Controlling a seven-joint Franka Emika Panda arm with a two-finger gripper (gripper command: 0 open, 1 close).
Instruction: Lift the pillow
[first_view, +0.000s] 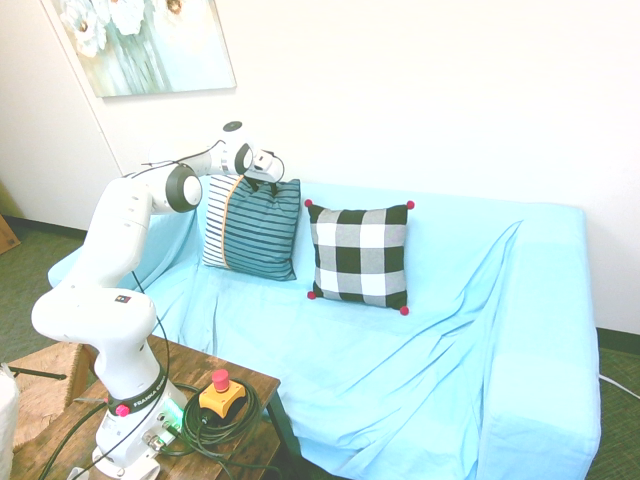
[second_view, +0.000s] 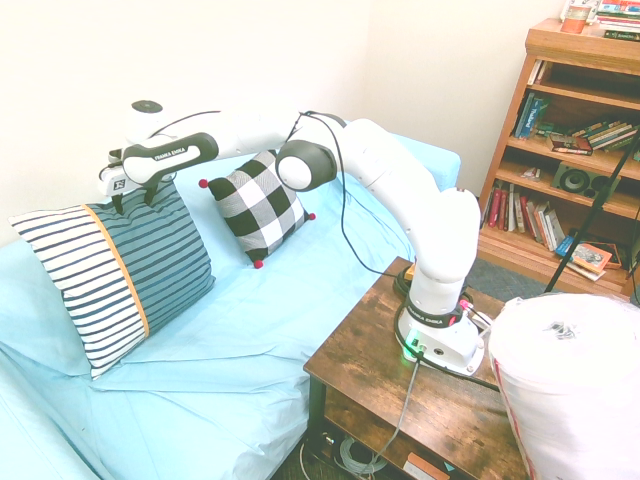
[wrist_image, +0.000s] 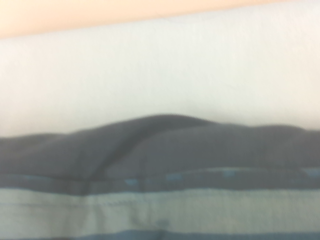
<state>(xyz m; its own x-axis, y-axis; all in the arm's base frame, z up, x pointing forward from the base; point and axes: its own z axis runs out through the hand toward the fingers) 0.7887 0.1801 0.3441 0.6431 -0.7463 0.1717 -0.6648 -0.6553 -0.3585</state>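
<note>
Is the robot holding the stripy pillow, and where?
It isn't holding anything, it seems: the gripper has its fingers spread apart at the striped pillow's top edge.

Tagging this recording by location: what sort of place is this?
Probably a living room or lounge, perhaps in an office: a sofa draped in light blue, a flower painting on the wall, and a bookcase.

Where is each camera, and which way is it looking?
First exterior view: high in front of the light-blue sofa, facing it and the wall; whole white arm.
Second exterior view: from the sofa's other end, looking along it toward the wooden bookshelf; arm and hand.
Wrist view: on the wrist, close over the striped teal-and-cream pillow; no robot shows.
Both exterior views share the black-and-white checked cushion.
</note>
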